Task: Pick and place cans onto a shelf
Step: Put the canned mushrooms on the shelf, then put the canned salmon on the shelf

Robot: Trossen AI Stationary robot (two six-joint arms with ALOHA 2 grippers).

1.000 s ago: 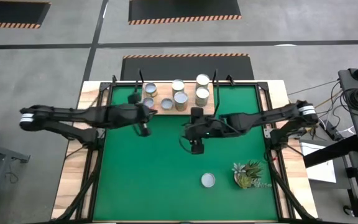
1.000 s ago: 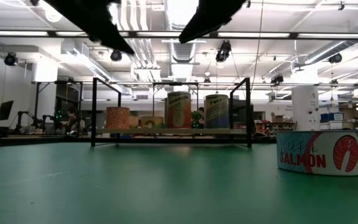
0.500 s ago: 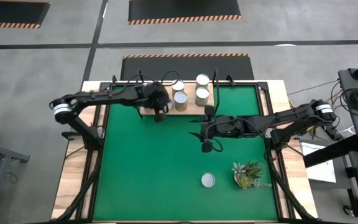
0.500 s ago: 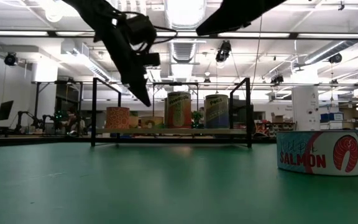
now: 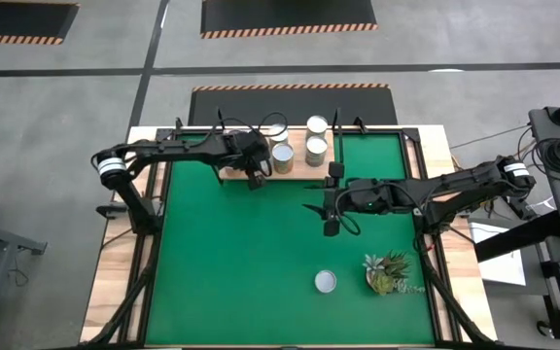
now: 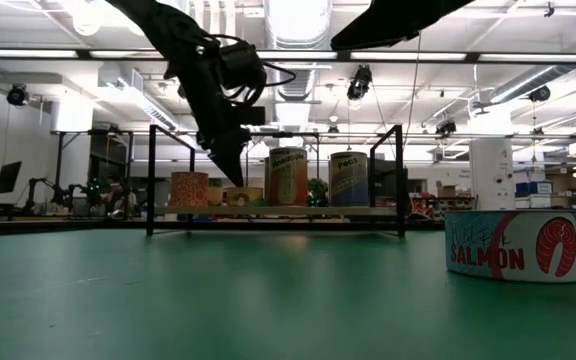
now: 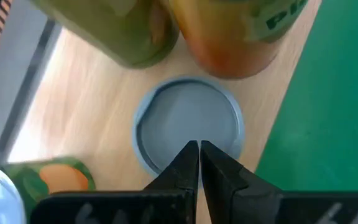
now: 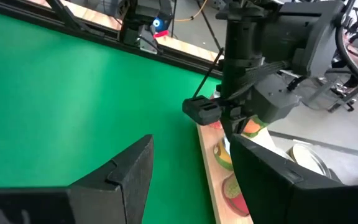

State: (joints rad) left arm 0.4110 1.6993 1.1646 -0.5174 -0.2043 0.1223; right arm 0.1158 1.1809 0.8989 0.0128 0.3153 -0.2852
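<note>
The left gripper [image 5: 254, 181] is seen over the shelf [image 5: 229, 174], fingers pressed together and holding nothing, above a flat can [image 7: 188, 127] already set beside taller tins. To the right, the right gripper [image 5: 332, 229] is partly open over the mat [image 5: 231, 262], empty. The last can [image 5: 326, 282], near the plant [image 5: 388, 271], is judged best approached from straight above and gripped evenly.

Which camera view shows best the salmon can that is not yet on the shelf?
The low view: the salmon can stands close, label readable. The high view shows only its silver top. Neither wrist view shows it.
</note>
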